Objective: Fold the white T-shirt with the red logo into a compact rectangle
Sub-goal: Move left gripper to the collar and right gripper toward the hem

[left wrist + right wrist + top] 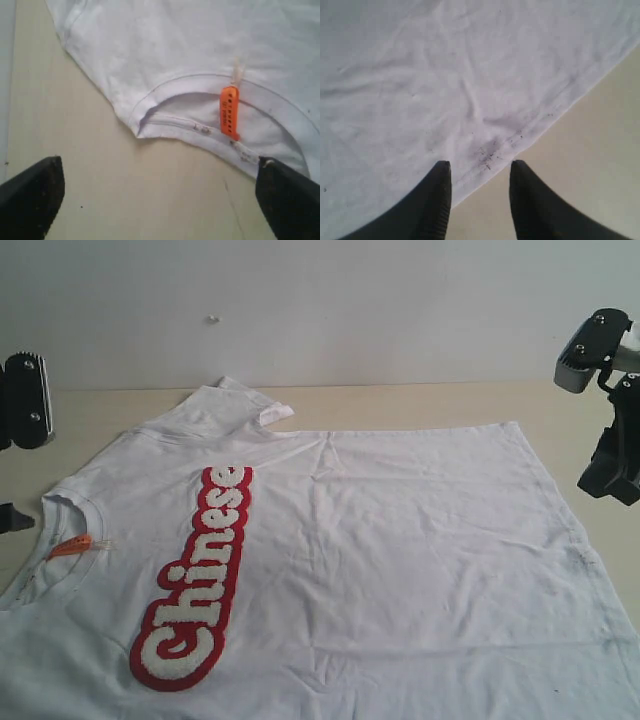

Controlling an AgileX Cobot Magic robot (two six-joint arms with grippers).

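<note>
The white T-shirt (400, 540) lies spread flat on the table, its ribbed collar (165, 121) toward the left and its hem (492, 152) toward the right. The red logo (195, 580) reading "Chinese" faces up across the chest. An orange-red neck tag (229, 112) lies inside the collar. My left gripper (160, 200) hovers open and wide over bare table just off the collar, holding nothing. My right gripper (480, 172) is open above the hem edge, where the cloth shows dark specks; one finger is over cloth, the other over table.
The far sleeve (235, 405) is bunched and turned up near the back of the beige table (420, 400). A white wall (350, 300) rises behind it. The shirt's near side runs off the bottom of the exterior view.
</note>
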